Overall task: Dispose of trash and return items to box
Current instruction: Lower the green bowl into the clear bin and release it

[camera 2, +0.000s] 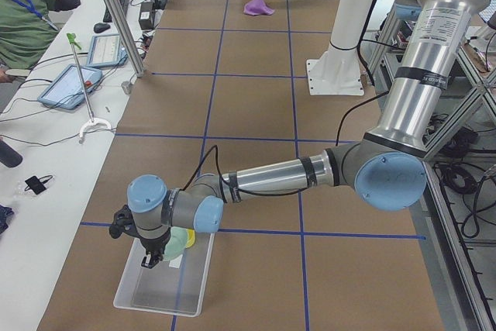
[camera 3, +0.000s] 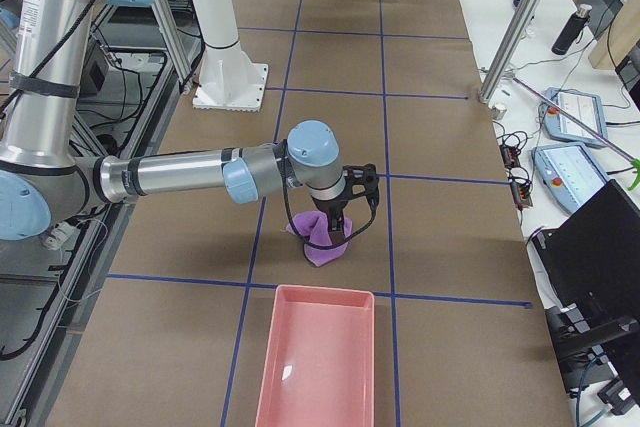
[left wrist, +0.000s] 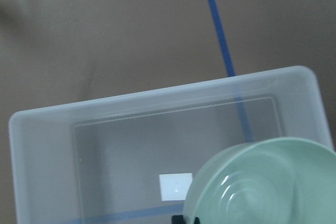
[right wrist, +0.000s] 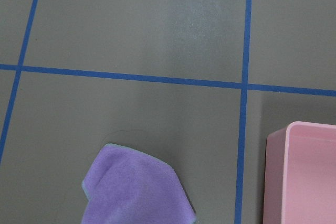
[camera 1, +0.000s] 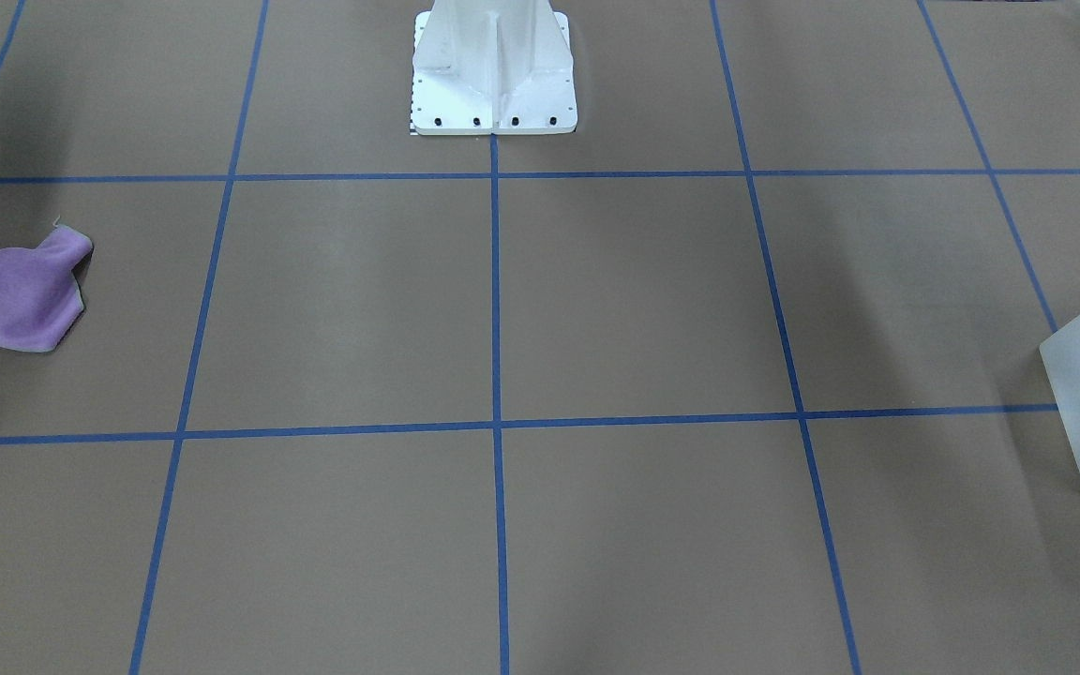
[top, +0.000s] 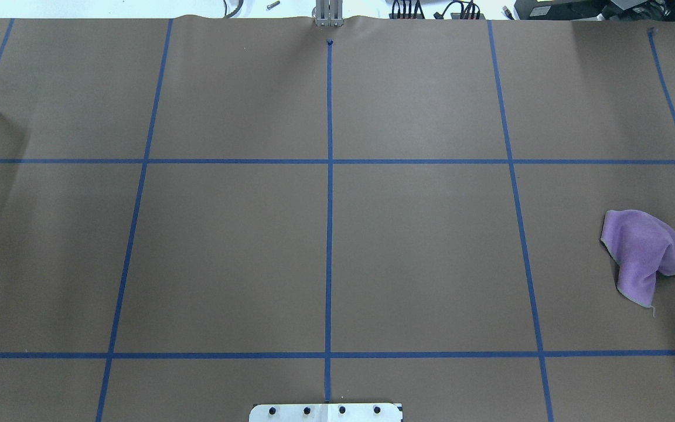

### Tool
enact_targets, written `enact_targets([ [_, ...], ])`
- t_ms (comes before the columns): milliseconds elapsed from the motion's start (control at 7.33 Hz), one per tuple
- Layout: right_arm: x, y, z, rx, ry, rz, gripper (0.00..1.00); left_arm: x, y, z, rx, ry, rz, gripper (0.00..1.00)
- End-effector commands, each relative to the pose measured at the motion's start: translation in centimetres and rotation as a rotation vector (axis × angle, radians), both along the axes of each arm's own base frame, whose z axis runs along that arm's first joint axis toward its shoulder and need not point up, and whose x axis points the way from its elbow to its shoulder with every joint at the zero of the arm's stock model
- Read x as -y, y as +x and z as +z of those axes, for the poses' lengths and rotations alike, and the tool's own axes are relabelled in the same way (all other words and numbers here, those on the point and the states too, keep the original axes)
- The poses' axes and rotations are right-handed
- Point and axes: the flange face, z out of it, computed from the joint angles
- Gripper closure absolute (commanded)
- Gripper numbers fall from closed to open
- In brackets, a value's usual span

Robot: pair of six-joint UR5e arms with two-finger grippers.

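Frosted white translucent plastic box [camera 2: 155,294]: stands at the table end on the robot's left. Its rim fills the left wrist view.
Left gripper [camera 2: 149,260]: hangs over the box beside the bowl. Its jaws are clamped on the bowl.
Pale mint-green round plastic bowl [left wrist: 273,182]: tilted within the box outline, next to the yellow plastic cup [camera 2: 191,238]. The step in hand is probably seating the bowl. Lower it until it lies flat before you release, and keep off the cup.
Crumpled purple cloth [camera 3: 322,242]: lies at the opposite end, near the pink rectangular plastic tray [camera 3: 315,357].
Right gripper [camera 3: 337,219]: directly above the cloth. You cannot tell its jaw width.
View differences: only the side cameras show the arms. The overhead and front-facing views show just the cloth and a box corner, and only the front-facing one catches the cup's yellow.
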Motion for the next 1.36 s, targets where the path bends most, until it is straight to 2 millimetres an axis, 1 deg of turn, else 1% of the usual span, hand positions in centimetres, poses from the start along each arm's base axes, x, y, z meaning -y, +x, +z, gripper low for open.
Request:
enact_targets([
  [0,0.1,-0.1,-0.1,0.0,0.004,-0.003,0.0,0.2,-0.8,3.0,0.062,-0.004,-0.015,1.0],
  [136,0.1,-0.1,-0.1,0.0,0.003,-0.003,0.0,0.2,-0.8,3.2,0.066,-0.005,-0.015,1.0],
  [273,0.1,-0.1,-0.1,0.0,0.004,-0.003,0.0,-0.1,-1.0,4.2,0.112,0.004,-0.022,1.0],
  [409,0.1,-0.1,-0.1,0.0,0.019,-0.002,0.0,-0.2,-0.5,5.3,0.115,0.009,-0.04,1.0],
  [545,0.2,-0.2,-0.1,-0.001,0.023,-0.002,0.0,-0.3,1.3,5.8,0.112,0.015,-0.025,1.0],
  [682,0.2,-0.2,0.0,-0.003,0.023,-0.004,0.0,-0.6,1.8,6.1,0.112,0.015,-0.019,0.94],
  [818,0.2,-0.2,0.0,-0.003,0.023,-0.004,0.0,-0.5,2.7,6.1,0.112,0.015,-0.005,0.85],
  [955,0.2,-0.3,0.0,-0.003,0.023,-0.006,0.0,-0.3,3.3,6.0,0.111,0.021,0.004,0.67],
  [1091,0.2,-0.3,0.0,-0.003,0.022,-0.005,0.0,-0.5,3.4,5.9,0.112,0.042,0.005,0.43],
  [1227,0.2,-0.3,0.0,-0.003,0.022,-0.005,0.0,-0.3,3.4,5.2,0.111,0.06,0.006,0.0],
])
